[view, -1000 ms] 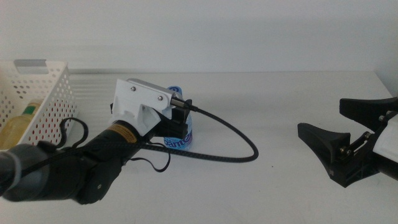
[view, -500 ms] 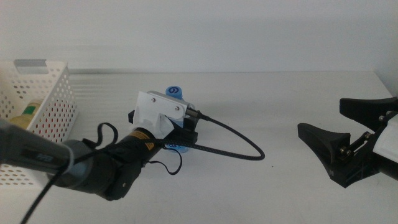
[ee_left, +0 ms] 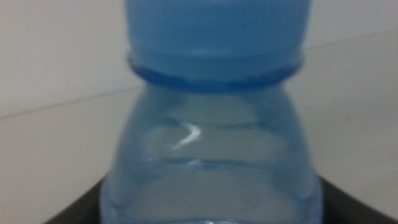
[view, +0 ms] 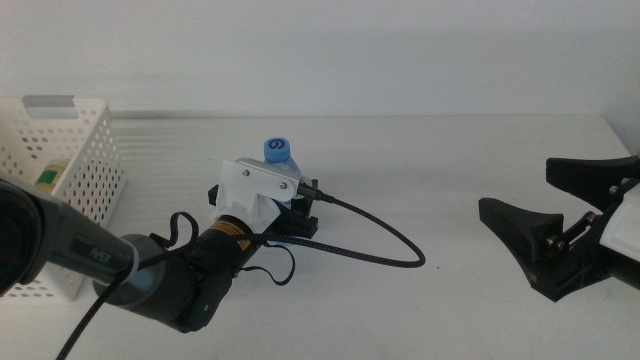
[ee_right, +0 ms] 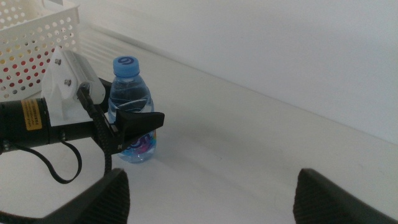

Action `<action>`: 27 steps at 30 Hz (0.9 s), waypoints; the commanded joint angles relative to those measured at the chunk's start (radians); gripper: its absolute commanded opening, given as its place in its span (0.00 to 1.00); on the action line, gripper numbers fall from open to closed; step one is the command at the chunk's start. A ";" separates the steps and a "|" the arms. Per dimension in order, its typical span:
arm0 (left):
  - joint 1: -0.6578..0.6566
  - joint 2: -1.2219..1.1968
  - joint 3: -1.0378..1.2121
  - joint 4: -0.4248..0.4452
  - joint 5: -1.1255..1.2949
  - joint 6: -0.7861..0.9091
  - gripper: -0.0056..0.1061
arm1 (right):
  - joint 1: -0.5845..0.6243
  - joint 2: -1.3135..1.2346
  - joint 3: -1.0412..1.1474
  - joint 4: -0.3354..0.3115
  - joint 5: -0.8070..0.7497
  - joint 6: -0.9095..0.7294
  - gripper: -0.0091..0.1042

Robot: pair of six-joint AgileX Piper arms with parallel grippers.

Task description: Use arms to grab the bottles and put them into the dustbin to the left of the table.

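The left pincer [view: 296, 205] stands spread around the body of the blue-capped water bottle [view: 279, 152], upright on the counter [view: 450, 170]; the dustbin [view: 88, 150] sits at nine o'clock. The right pincer [view: 545, 215] waits spread at three o'clock.

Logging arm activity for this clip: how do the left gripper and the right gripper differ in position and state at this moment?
The left gripper is out over the table with its jaws around the water bottle; the right gripper holds nothing. The left is near the dustbin; the right waits at the table's right edge, jaws wide open. Both are black.
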 commanded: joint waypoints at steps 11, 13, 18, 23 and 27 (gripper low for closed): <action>-0.003 -0.208 0.051 0.031 -0.004 -0.015 0.00 | 0.004 -0.010 -0.027 -0.005 -0.079 -0.007 0.72; -0.003 -0.320 0.062 0.029 0.124 -0.019 0.00 | 0.004 -0.010 -0.027 -0.005 -0.079 -0.007 0.72; 0.021 -0.590 0.039 -0.011 0.503 0.054 0.00 | 0.004 -0.010 -0.025 -0.005 -0.079 -0.007 0.72; 0.127 -0.777 -0.074 -0.035 0.964 0.089 0.00 | 0.004 -0.010 -0.022 -0.005 -0.078 -0.007 0.72; 0.252 -0.812 -0.241 -0.025 1.336 0.114 0.00 | 0.004 -0.010 -0.022 -0.005 -0.078 -0.007 0.72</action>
